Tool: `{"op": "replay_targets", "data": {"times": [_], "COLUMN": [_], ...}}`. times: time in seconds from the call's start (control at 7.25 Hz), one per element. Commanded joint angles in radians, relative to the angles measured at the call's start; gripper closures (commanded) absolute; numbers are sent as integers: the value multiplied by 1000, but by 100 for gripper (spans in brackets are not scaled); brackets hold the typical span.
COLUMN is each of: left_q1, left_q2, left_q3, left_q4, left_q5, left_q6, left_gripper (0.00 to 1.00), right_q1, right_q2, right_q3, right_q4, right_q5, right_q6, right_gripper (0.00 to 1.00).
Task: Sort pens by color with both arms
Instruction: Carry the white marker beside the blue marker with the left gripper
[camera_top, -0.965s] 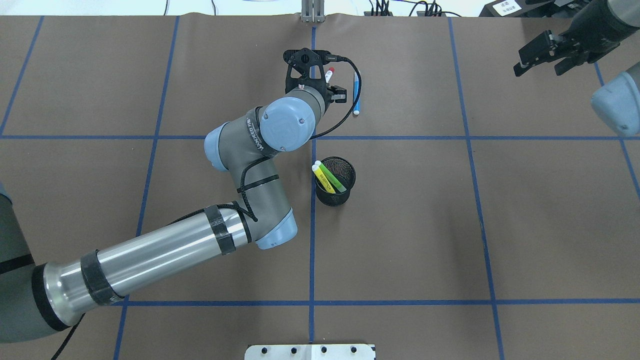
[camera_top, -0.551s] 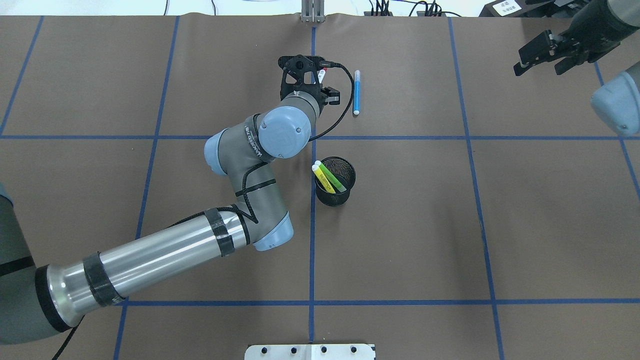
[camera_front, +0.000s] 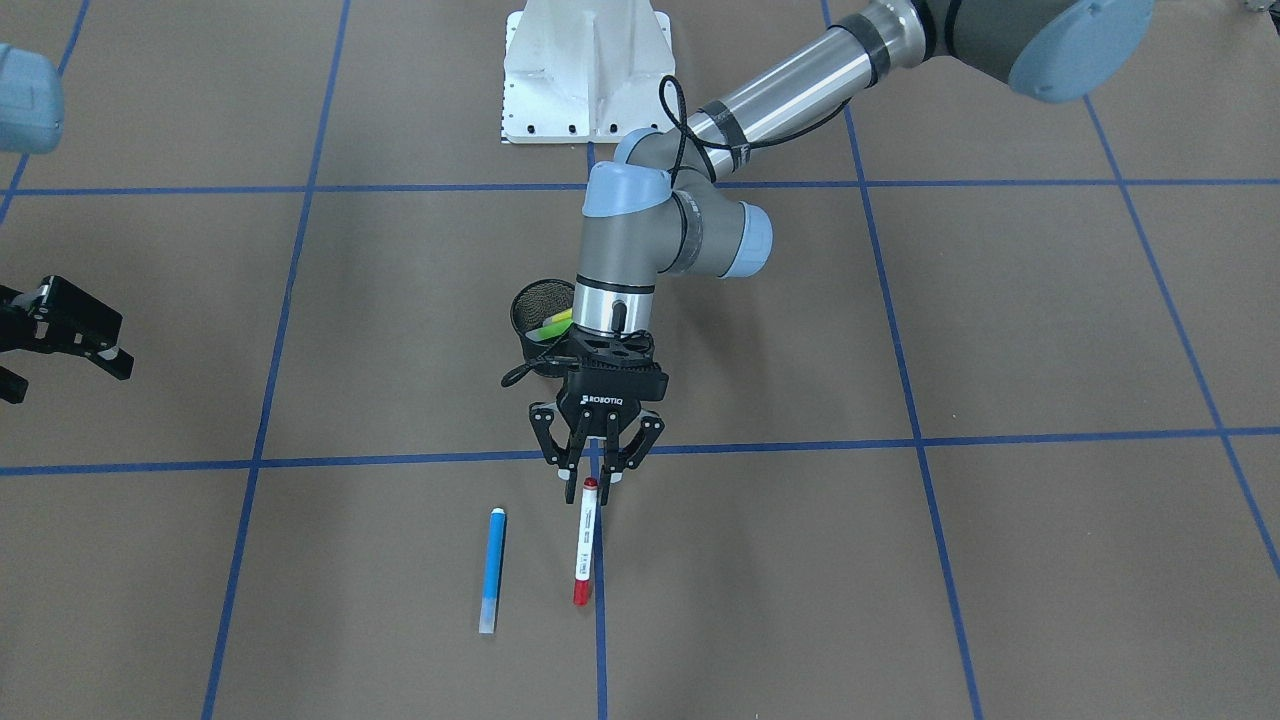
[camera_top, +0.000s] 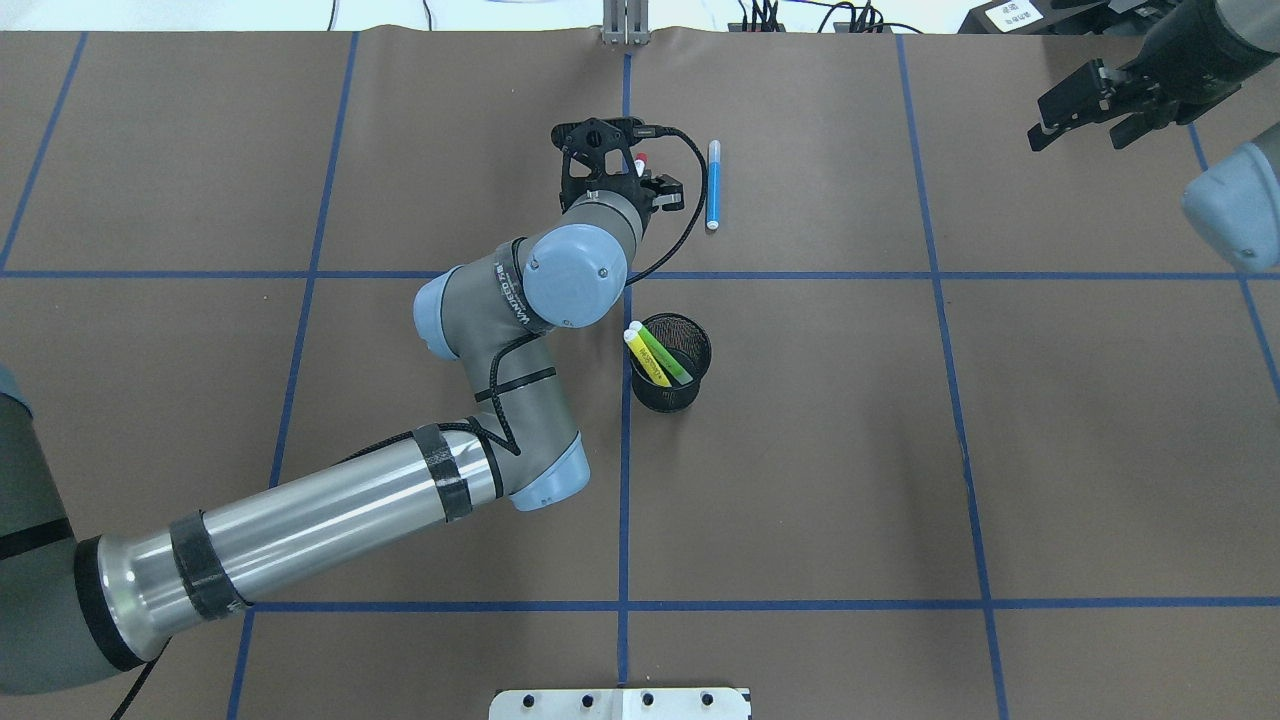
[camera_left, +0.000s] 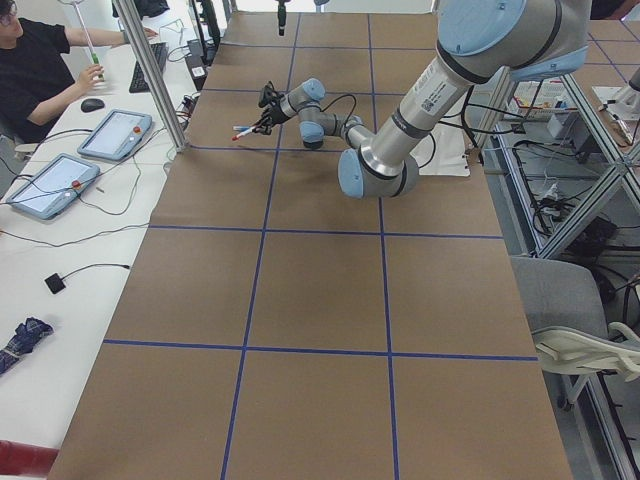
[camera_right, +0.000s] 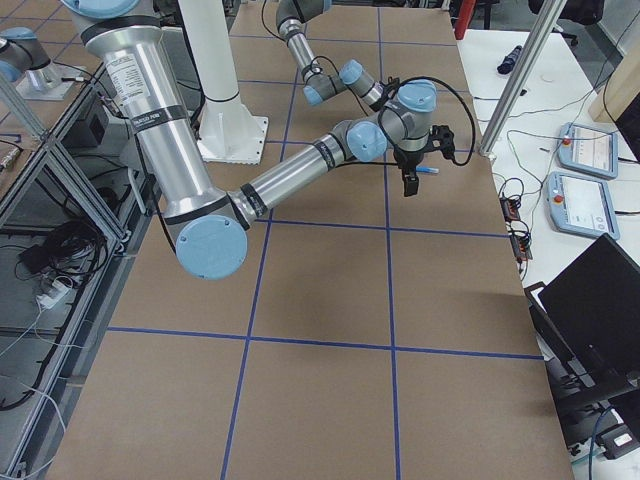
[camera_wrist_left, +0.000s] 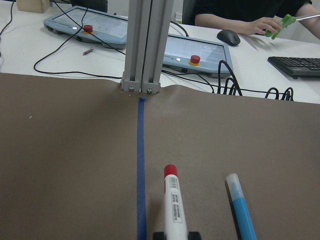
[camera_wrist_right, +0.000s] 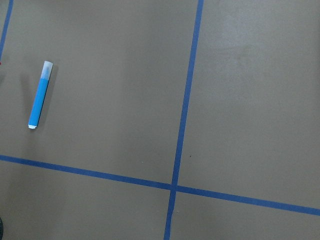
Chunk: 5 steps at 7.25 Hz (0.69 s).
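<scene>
My left gripper (camera_front: 590, 478) is partly open over the white pen with the red cap (camera_front: 583, 545), near the table's far centre line. The pen sticks out forward from between the fingers in the left wrist view (camera_wrist_left: 172, 205). The blue pen (camera_top: 713, 187) lies flat just to its right and also shows in the right wrist view (camera_wrist_right: 39, 95). The yellow pen (camera_top: 645, 357) and the green pen (camera_top: 666, 353) stand in the black mesh cup (camera_top: 690, 395). My right gripper (camera_top: 1078, 135) is open and empty at the far right.
The white metal base (camera_front: 585, 75) is at the robot's edge of the table. An aluminium post (camera_wrist_left: 142, 45) stands at the far edge on the centre line. Blue tape lines grid the brown cover. Operators' desks with tablets lie beyond.
My left gripper has come down slightly and opened a little. The blue pen, the cup and the right arm have not moved.
</scene>
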Motion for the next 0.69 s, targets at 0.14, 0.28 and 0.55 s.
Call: {"op": "replay_targets", "data": {"times": [0.14,0.28,0.55], "left_q1": [-3,-16,-90], "left_q2": [0,2,13], "left_q3": [-15,-62,-200], "left_q4": [3,24,230], "left_q5": [0,-12,-155], "left_q6": [-22,-16,54], "left_gripper": [1,1,1], "right_q1": [0,0,6], "right_q2": [0,0,0], "right_q3": [0,0,6], "right_q4": [0,2,59], "right_q5": [0,1,3], "right_q6": [0,0,8], "right_gripper": [0,0,0]}}
